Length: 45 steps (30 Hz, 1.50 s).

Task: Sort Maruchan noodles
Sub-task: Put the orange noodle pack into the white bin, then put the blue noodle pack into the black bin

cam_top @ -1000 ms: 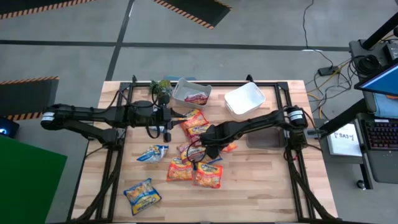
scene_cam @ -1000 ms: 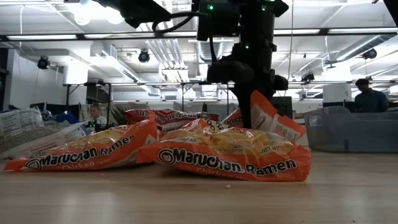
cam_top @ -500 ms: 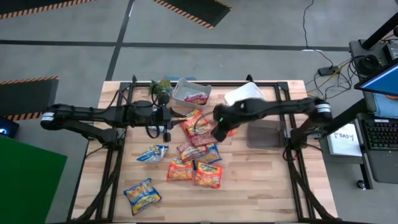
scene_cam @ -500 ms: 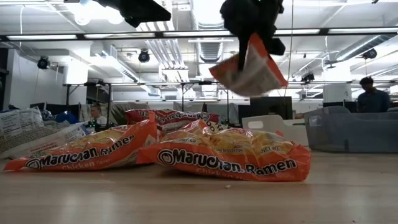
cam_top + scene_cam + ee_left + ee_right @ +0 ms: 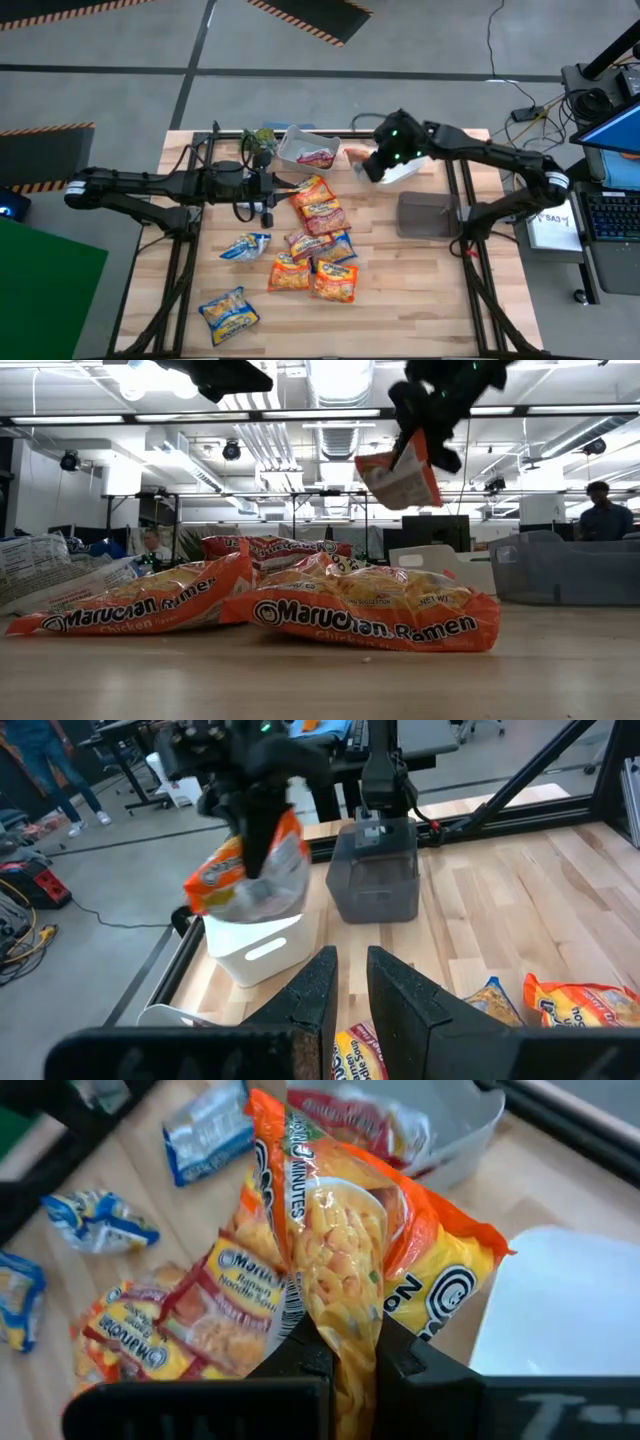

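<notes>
Right hand clenched on 1 orange ramen packet, carried high toward white tub, presumably for sorting.

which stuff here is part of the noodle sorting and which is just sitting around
Job: held orange packet in right gripper; packet pile; blue packets; pink packet in light grey tub; white tub.
Idle: green plant; dark tub; left gripper.
</notes>
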Each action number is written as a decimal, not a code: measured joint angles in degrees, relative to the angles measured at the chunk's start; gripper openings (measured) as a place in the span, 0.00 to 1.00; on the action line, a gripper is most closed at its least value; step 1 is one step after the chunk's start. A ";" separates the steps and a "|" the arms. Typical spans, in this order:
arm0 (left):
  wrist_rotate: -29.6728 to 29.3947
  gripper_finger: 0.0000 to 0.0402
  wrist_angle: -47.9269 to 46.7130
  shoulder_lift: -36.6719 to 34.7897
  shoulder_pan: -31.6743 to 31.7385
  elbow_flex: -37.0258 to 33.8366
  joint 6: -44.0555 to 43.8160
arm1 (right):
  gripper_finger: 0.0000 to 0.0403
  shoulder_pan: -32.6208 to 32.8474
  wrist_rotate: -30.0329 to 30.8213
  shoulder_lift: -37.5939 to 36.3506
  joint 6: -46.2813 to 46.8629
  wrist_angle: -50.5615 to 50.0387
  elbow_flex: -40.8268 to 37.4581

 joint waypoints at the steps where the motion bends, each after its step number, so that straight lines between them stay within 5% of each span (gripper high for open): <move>1: 0.00 0.10 -0.03 0.01 0.01 0.00 0.00 | 0.03 -1.96 -2.06 -0.58 -1.05 2.83 -1.99; 7: 0.01 0.10 -0.99 -0.07 -0.01 0.00 -0.01 | 0.03 -12.57 -12.40 -5.23 -4.83 16.97 -13.24; 15: -0.01 0.10 -0.47 -0.07 0.00 0.00 -0.01 | 0.03 -23.67 -14.79 -8.24 -8.39 20.13 -23.06; 29: 0.00 0.10 0.16 -0.07 0.00 0.00 0.42 | 0.04 -24.84 -15.46 -0.15 -6.38 32.83 -29.76; 45: -0.02 0.10 0.09 -0.07 0.00 0.00 0.42 | 0.44 -24.84 -15.53 0.87 -3.69 31.52 -28.48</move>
